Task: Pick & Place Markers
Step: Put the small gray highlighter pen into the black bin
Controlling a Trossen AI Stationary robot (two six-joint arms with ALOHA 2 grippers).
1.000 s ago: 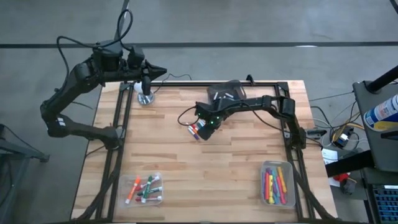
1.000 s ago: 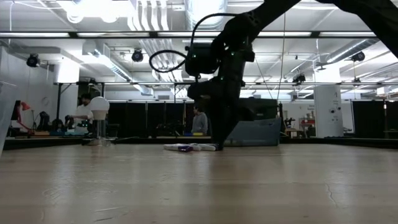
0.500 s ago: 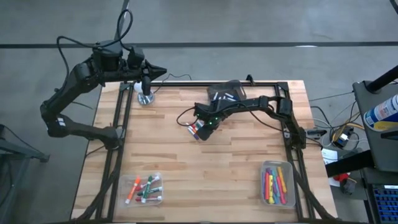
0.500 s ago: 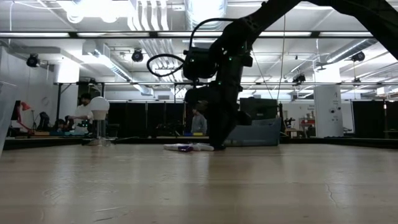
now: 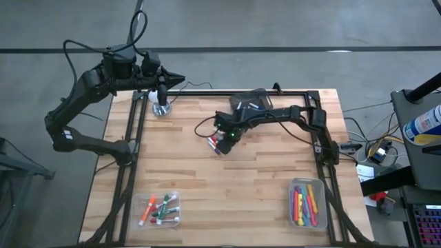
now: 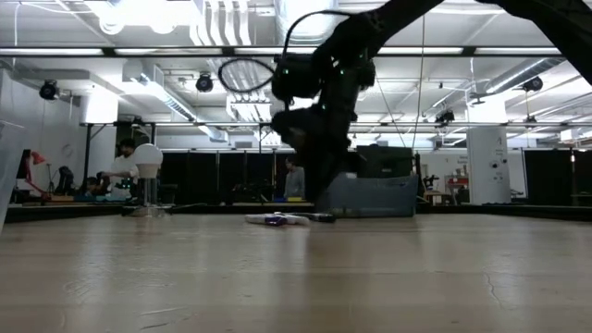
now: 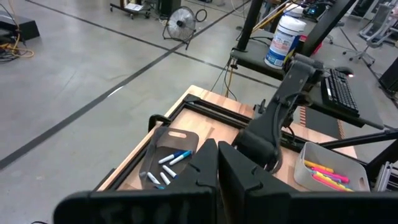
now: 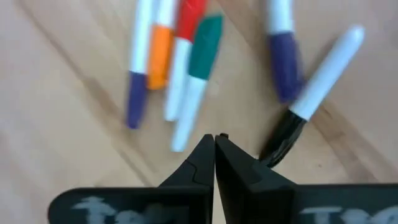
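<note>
Right tool [image 8: 214,138] closed, fingers pressed together with nothing between them. It hangs just above a loose cluster of markers [image 8: 186,68] lying flat on the surface [image 5: 227,186], mid-surface toward the far edge. Wrist view shows the cluster: white bodies with purple, orange, red and green caps side by side, plus a purple-capped one and a black-capped one [image 8: 292,124] crossing each other (the black tip lies right beside the fingertips; contact, cannot tell). In the low view the markers [image 6: 277,219] lie on the wood, with the arm raised over them.

From above, the right tool [image 5: 222,140] sits over the markers [image 5: 216,144], the arm reaching in from the right rail. Just beyond it is a dark tray [image 5: 249,103] at the far edge, holding a few more pens.

Near edge: a clear tray [image 5: 159,210] on the left with orange, green and red markers, and a clear tray [image 5: 306,204] on the right with pink, yellow and orange ones.

Left tool [image 5: 178,80] also closed, empty, parked off the far-left corner above a small round stand [image 5: 162,108].
</note>
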